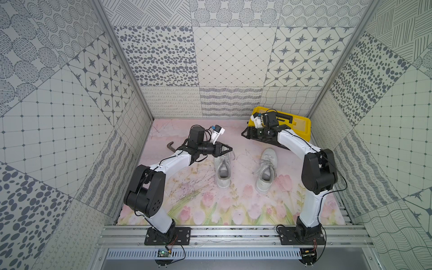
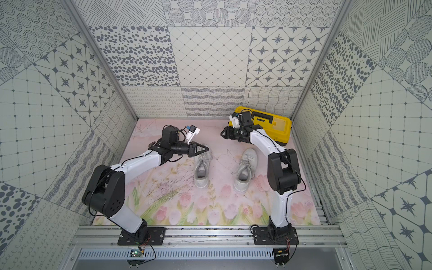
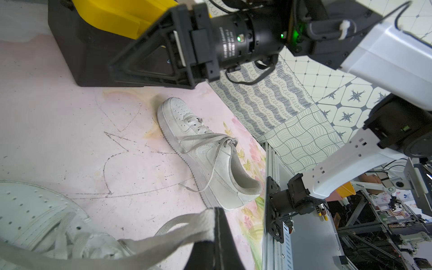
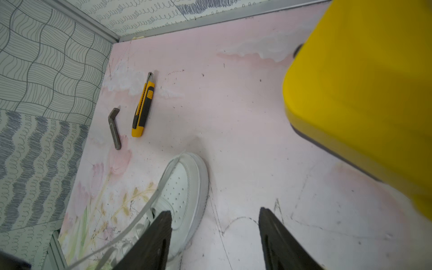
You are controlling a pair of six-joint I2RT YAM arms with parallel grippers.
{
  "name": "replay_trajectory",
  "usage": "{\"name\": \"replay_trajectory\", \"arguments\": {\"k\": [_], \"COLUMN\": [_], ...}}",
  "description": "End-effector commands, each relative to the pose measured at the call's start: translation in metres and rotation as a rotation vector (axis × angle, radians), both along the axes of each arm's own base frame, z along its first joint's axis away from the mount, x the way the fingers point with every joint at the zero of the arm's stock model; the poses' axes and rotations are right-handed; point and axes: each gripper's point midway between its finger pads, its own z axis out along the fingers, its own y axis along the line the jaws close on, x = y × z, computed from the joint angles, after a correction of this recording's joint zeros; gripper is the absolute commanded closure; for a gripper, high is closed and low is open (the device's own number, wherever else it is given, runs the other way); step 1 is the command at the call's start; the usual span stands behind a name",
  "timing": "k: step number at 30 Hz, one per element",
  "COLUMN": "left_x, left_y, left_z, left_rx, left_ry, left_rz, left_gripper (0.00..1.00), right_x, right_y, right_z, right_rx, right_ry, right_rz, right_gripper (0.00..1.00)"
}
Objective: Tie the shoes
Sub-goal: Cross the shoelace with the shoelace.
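Observation:
Two white shoes stand side by side on the flowered mat in both top views, the left shoe (image 1: 222, 173) (image 2: 201, 171) and the right shoe (image 1: 266, 170) (image 2: 245, 170). My left gripper (image 1: 230, 149) (image 2: 207, 149) hovers over the left shoe's toe, shut on a flat grey-white lace (image 3: 201, 222) that runs taut up from that shoe (image 3: 32, 210). My right gripper (image 1: 244, 133) (image 2: 222, 134) (image 4: 215, 211) stands open and empty beyond the toes, beside the toolbox. The right shoe (image 3: 210, 159) has its laces looped across its side. The left shoe's toe (image 4: 184, 187) and its raised lace (image 4: 149, 205) lie to the left of the right gripper.
A yellow and black toolbox (image 1: 297, 127) (image 4: 362, 93) sits at the back right corner, close behind the right gripper. A yellow utility knife (image 4: 143, 105) and a bent grey metal tool (image 4: 114, 128) (image 1: 171, 146) lie at the back left. Patterned walls enclose the mat.

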Motion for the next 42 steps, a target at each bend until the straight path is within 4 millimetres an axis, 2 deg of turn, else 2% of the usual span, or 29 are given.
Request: {"name": "replay_trajectory", "arguments": {"k": [1, 6, 12, 18, 27, 34, 37, 39, 42], "left_x": [0.006, 0.006, 0.007, 0.007, 0.007, 0.007, 0.008, 0.007, 0.008], "left_y": [-0.002, -0.002, -0.001, -0.001, -0.001, -0.001, -0.001, -0.001, 0.000], "left_z": [0.014, 0.013, 0.012, 0.011, 0.011, 0.010, 0.010, 0.010, 0.009], "left_rx": [-0.040, -0.040, -0.036, -0.031, -0.026, -0.027, -0.027, -0.027, -0.022], "left_ry": [-0.038, -0.035, -0.031, -0.029, -0.026, -0.020, -0.021, -0.020, -0.019], "left_rz": [-0.016, -0.017, -0.012, -0.010, -0.008, -0.006, -0.006, -0.007, -0.002], "left_gripper": [1.00, 1.00, 1.00, 1.00, 1.00, 1.00, 1.00, 1.00, 1.00], "right_x": [-0.030, -0.065, -0.082, -0.091, -0.100, -0.102, -0.100, -0.099, -0.096], "right_y": [0.031, 0.066, 0.096, 0.097, 0.095, 0.112, 0.116, 0.116, 0.108], "right_z": [0.021, -0.004, -0.024, -0.032, -0.032, -0.038, -0.036, -0.034, -0.030], "right_rx": [0.072, 0.093, 0.101, 0.104, 0.108, 0.129, 0.149, 0.151, 0.115], "right_ry": [-0.176, -0.185, -0.147, -0.124, -0.130, -0.116, -0.113, -0.112, -0.133], "right_rz": [0.187, 0.334, 0.425, 0.435, 0.448, 0.478, 0.478, 0.474, 0.439], "right_gripper": [0.40, 0.43, 0.43, 0.41, 0.41, 0.43, 0.50, 0.61, 0.86]}}
